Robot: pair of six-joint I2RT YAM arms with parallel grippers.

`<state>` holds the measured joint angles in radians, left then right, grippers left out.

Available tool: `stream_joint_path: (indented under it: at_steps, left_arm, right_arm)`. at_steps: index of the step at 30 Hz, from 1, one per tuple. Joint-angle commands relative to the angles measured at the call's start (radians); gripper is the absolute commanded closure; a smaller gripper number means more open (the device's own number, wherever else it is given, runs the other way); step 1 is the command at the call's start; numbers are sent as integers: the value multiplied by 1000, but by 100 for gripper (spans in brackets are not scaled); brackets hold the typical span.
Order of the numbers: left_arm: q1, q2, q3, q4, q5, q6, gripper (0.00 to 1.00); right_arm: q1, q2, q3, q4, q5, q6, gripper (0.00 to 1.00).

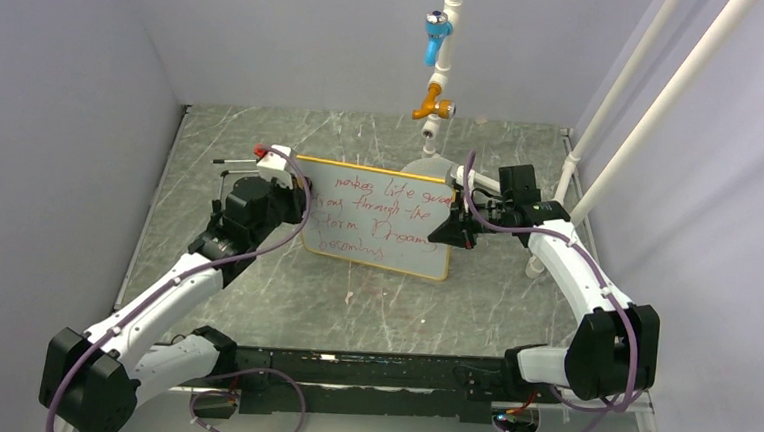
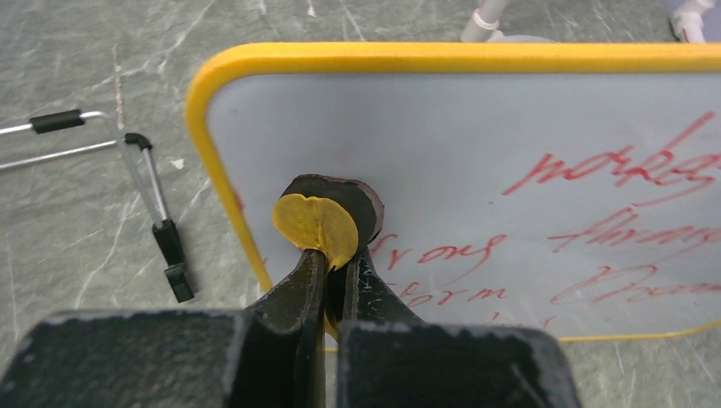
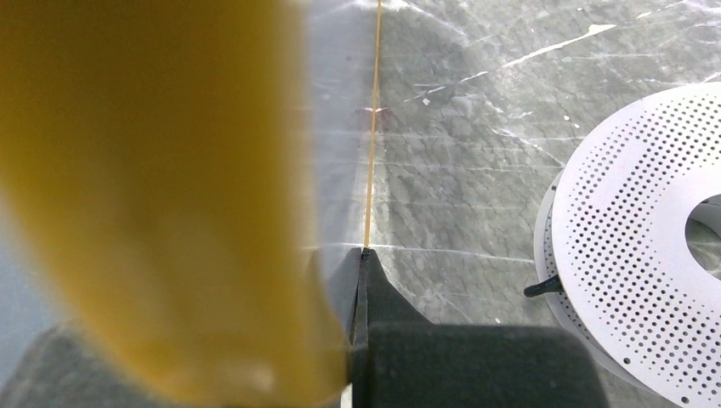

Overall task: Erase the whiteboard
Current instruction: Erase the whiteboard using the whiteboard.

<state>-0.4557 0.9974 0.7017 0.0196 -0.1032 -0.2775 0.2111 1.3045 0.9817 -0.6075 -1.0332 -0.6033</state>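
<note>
The whiteboard sits tilted up mid-table between both arms, red scribbles across it; the right gripper is pinched tight on its right edge. The left gripper is clamped on a small round yellow-and-dark pad at the board's left edge; maybe an eraser, hard to tell.

Grey marbled tabletop between plain pale walls

Grey marbled table — perforated disc, wire stand.
</note>
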Motion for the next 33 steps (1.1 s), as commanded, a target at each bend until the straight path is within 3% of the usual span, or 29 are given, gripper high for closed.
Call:
stream_joint_path:
  at_steps: [1, 8, 15, 21, 33]
  left_arm:
    - [-60, -20, -6, 99, 111, 52, 100]
    - [-98, 1, 14, 103, 106, 82, 100]
    - [-68, 95, 74, 62, -102, 78, 100]
    - [-39, 118, 76, 57, -105, 51, 100]
    - [-23, 24, 60, 24, -127, 70, 100]
  right_arm:
    - [19, 11, 26, -114, -30, -106, 100]
    - [21, 9, 25, -112, -23, -101, 100]
    - [20, 18, 30, -110, -6, -96, 100]
    - [21, 16, 29, -108, 6, -93, 100]
    - [36, 46, 36, -112, 14, -94, 100]
